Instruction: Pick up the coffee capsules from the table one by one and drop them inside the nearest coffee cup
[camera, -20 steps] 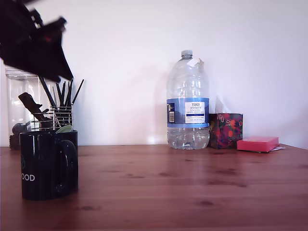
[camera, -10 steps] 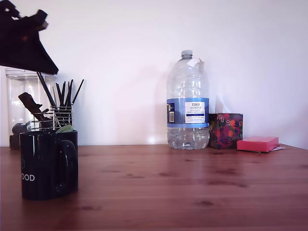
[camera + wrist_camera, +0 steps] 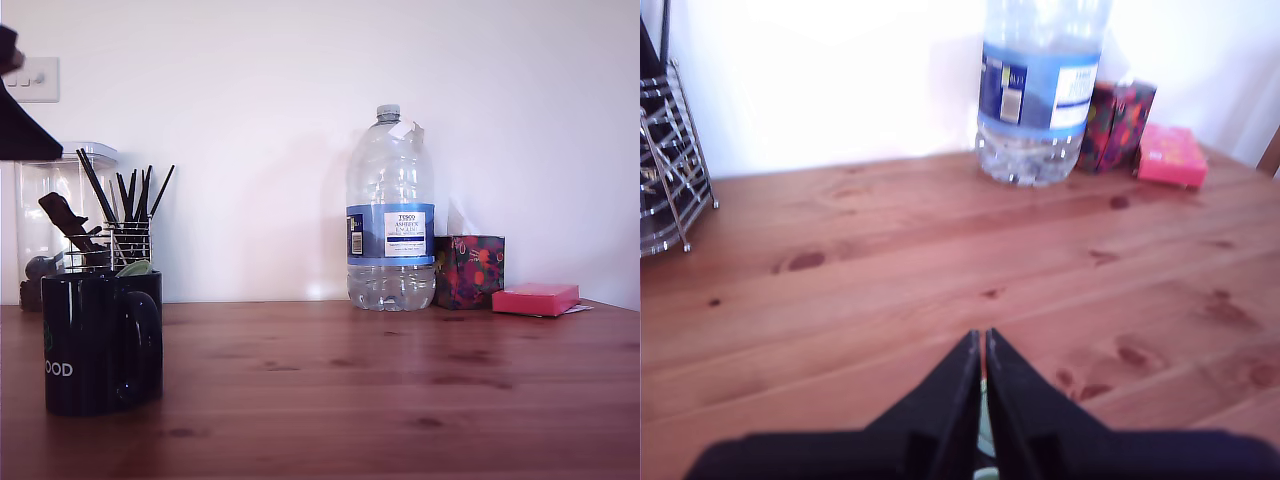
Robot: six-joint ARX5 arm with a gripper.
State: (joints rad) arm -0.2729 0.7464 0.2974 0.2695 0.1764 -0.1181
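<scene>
Since a moment ago the black gripper (image 3: 984, 345) has withdrawn past the exterior view's upper left, jaws almost closed, an unclear pale green sliver showing deep between them, well above the glossy black ceramic mug (image 3: 100, 340) where a pale sage-green capsule (image 3: 133, 268) peeks over the rim.

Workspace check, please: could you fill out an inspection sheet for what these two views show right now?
Surface: wooden table, knotty; no loose capsules seen on it.
Job's things: black mug at the exterior view's left; one pale green capsule peeks over its rim.
Clutter: water bottle, patterned box, pink pad, wire holder of black sticks, clear jar.
Grippers: claw shut, above bare wood; a pale green sliver shows deep between its fingers, and what it is cannot be told.
Cables: nothing seen.
Surroundings: white wall, wall switch.
</scene>
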